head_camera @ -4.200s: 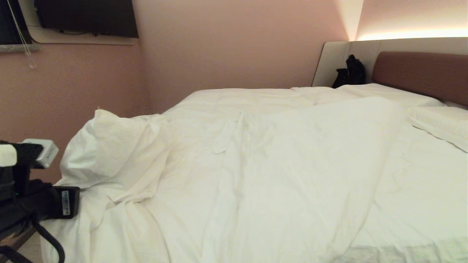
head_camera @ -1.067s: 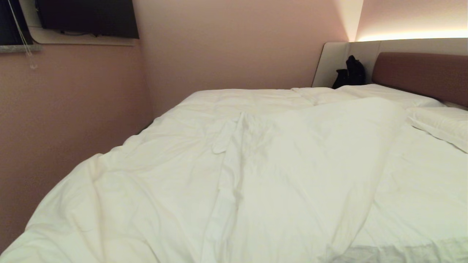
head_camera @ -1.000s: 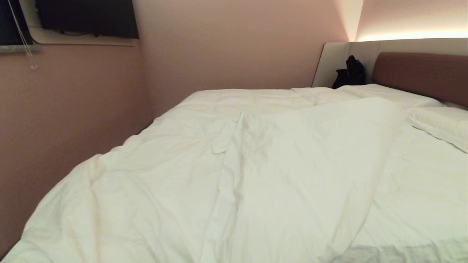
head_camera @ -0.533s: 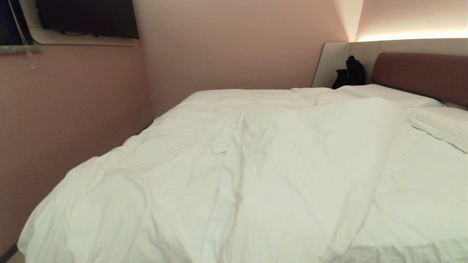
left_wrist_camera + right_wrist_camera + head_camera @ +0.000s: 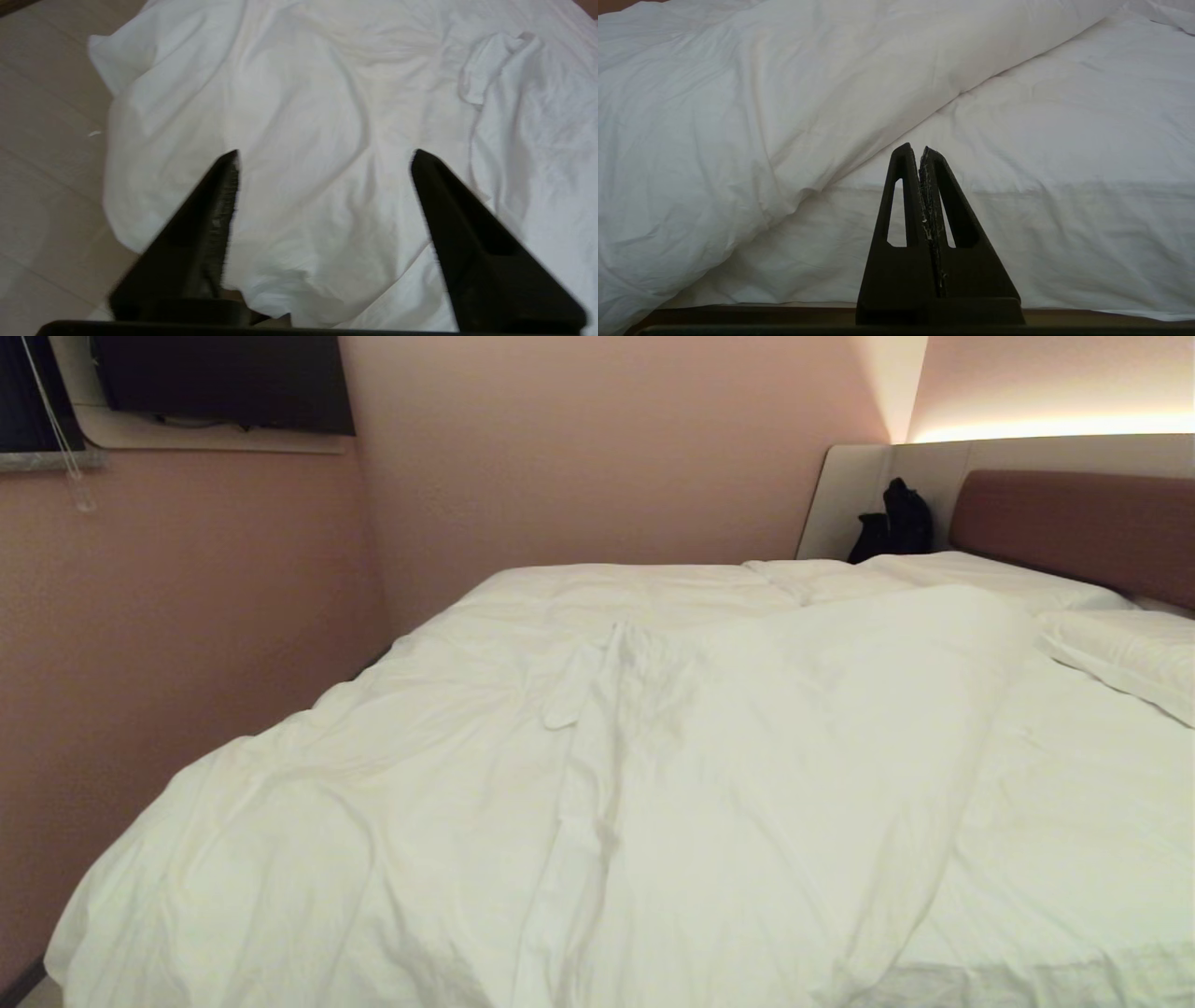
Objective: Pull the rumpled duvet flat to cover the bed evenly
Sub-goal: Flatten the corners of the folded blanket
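White duvet (image 5: 523, 784) lies rumpled across the bed (image 5: 1074, 523).
Beyond the spread, empty jaws of the left gripper (image 5: 324, 156), its corner hangs over the pale floor (image 5: 42, 154); the right gripper (image 5: 919, 150), jaws pressed together, faces the duvet's folded edge on the sheet (image 5: 1064, 163).

Dark TV (image 5: 224, 383) is mounted upper left of the head view, on a pale backing panel (image 5: 215, 439); a thin blind cord (image 5: 56, 425) is seen hanging at the far left edge; pink wall (image 5: 597, 448) fills the upper centre; a black bag (image 5: 894, 523) is propped upper right against a beige wall panel (image 5: 845, 495); a lit cove strip (image 5: 1055, 425) is seen top right; pale floor tiles (image 5: 46, 116) are visible at left of the left wrist view.
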You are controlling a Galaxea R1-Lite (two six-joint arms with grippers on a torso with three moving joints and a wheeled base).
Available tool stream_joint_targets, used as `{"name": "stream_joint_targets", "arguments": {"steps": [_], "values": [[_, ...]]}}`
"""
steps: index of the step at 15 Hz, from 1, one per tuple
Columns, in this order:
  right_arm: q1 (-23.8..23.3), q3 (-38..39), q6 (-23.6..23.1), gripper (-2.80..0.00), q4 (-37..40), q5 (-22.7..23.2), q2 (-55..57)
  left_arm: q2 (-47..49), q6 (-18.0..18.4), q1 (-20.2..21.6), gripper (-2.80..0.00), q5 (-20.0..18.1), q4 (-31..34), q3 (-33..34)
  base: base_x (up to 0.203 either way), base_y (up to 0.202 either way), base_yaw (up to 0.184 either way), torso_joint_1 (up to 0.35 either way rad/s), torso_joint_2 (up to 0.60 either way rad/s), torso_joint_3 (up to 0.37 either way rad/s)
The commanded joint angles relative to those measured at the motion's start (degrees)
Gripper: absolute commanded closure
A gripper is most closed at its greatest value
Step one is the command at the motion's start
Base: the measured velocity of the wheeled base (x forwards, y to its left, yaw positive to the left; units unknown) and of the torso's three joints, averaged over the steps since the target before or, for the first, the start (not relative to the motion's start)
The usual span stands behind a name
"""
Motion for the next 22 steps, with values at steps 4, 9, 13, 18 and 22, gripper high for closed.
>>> {"name": "stream_joint_targets", "arguments": {"steps": [4,9,13,18,22], "values": [[0.0,0.0,0.0,0.0,0.0,0.0,0.0,21.5,-4.2,0.1,0.0,-4.3,-4.9,-5.5,0.0,0.0,0.0,0.0,0.0,0.0],[0.0,0.0,0.0,0.0,0.0,0.0,0.0,39.5,-4.9,1.2,0.0,-0.2,-13.3,-8.9,0.0,0.0,0.0,0.0,0.0,0.0],[0.0,0.0,0.0,0.0,0.0,0.0,0.0,49.4,-6.0,2.4,0.0,6.1,-14.7,-13.1,0.0,0.0,0.0,0.0,0.0,0.0],[0.0,0.0,0.0,0.0,0.0,0.0,0.0,61.2,-8.1,7.3,0.0,6.6,-14.9,-16.7,0.0,0.0,0.0,0.0,0.0,0.0],[0.0,0.0,0.0,0.0,0.0,0.0,0.0,68.7,-3.2,15.4,0.0,5.9,-17.3,-21.6,0.0,0.0,0.0,0.0,0.0,0.0]]}}
